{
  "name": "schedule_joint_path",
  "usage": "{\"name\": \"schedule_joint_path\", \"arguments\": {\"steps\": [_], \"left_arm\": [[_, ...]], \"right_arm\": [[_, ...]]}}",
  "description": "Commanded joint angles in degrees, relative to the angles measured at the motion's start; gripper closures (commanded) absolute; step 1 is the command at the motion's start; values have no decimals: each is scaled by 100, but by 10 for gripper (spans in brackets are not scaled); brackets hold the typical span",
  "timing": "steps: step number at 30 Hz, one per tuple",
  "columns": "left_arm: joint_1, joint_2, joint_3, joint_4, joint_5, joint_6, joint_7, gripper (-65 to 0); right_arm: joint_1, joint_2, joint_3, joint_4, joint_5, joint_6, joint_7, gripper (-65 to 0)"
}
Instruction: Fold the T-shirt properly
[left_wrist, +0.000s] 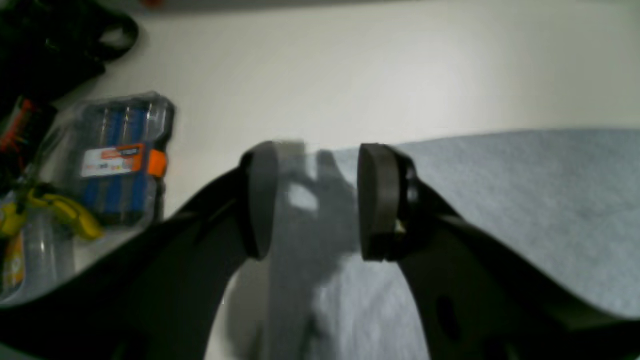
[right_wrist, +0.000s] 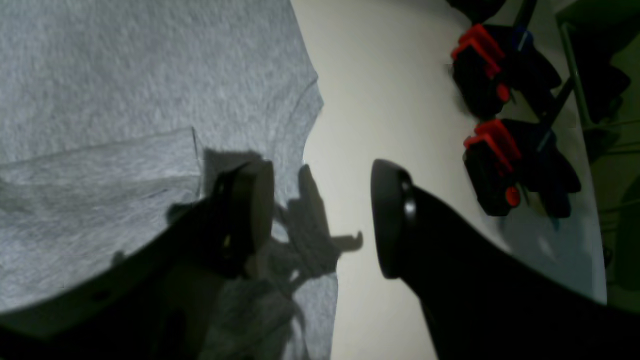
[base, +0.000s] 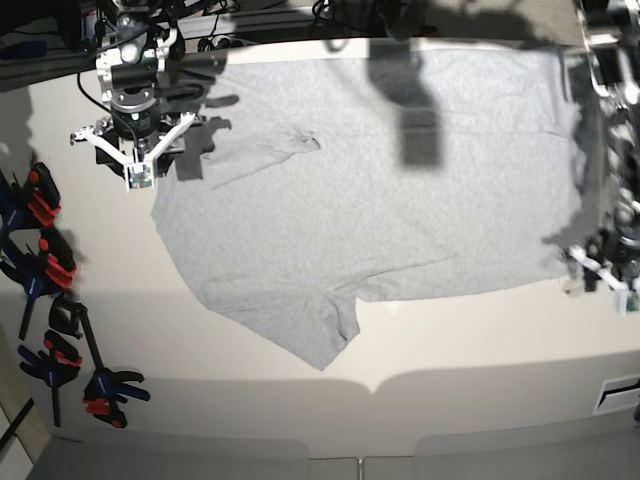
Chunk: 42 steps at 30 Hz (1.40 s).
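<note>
The light grey T-shirt (base: 380, 190) lies spread flat over the table, one sleeve (base: 325, 335) pointing toward the front. My right gripper (base: 135, 150) is at the shirt's left edge. In the right wrist view it (right_wrist: 320, 220) is open, one finger (right_wrist: 250, 215) over the cloth (right_wrist: 125, 100) and the other (right_wrist: 390, 220) over bare table. My left gripper (base: 600, 270) is at the shirt's right edge. In the left wrist view it (left_wrist: 320, 200) is open above a corner of the shirt (left_wrist: 500, 200), holding nothing.
Red and black clamps (base: 40, 250) (right_wrist: 510, 165) lie along the table's left side, more near the front left (base: 100, 385). A clear case of blue bits (left_wrist: 122, 160) and a yellow tool (left_wrist: 65, 215) lie beside the left gripper. The table's front edge (base: 370, 385) is close.
</note>
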<state>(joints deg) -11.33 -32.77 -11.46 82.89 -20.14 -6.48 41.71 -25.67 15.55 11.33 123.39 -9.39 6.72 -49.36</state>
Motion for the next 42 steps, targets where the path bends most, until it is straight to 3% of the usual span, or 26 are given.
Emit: {"name": "schedule_joint_path", "arguments": {"steps": [1,3,7,11,15,22,27,37,39,42], "left_arm": [[-363,-192,-46,-404,-149,-109,-223,-249],[-890,-304,-46,-1528,-398,-284,-610,-248],[-1832,-363,-46,-3716,-605,-299,-1547,-248],[-2435,-348,-46,-5453,-1008,-358,-1943,-248],[-2597,-310,-46,-6470,-994,-872,-2216,-248],[-2380,-177,-46,-7169,-994,-1040,-2712,-248],[-2398,-52,-46,-7167,-999,-2461,-2374,-248],[-2406,39,-46,-7167,-997,-2529,-2470,-241],[-2406,35,-46,-7167,-992,-2529,-2524,-189],[-2406,37,-46,-7167,-994,-2529,-2640,0]], "right_arm": [[26,48,28,105,-46,15,146,-293],[26,48,28,105,-46,15,155,-293],[24,48,28,107,-48,17,151,-293],[24,48,28,107,-48,15,129,-293],[24,46,28,107,-48,17,129,-293],[24,46,28,111,-48,17,133,-293],[24,48,28,111,-48,17,136,-293],[24,48,28,111,-50,17,367,-293],[26,48,28,111,-46,17,612,-293],[35,50,28,109,195,15,1088,-293]]}}
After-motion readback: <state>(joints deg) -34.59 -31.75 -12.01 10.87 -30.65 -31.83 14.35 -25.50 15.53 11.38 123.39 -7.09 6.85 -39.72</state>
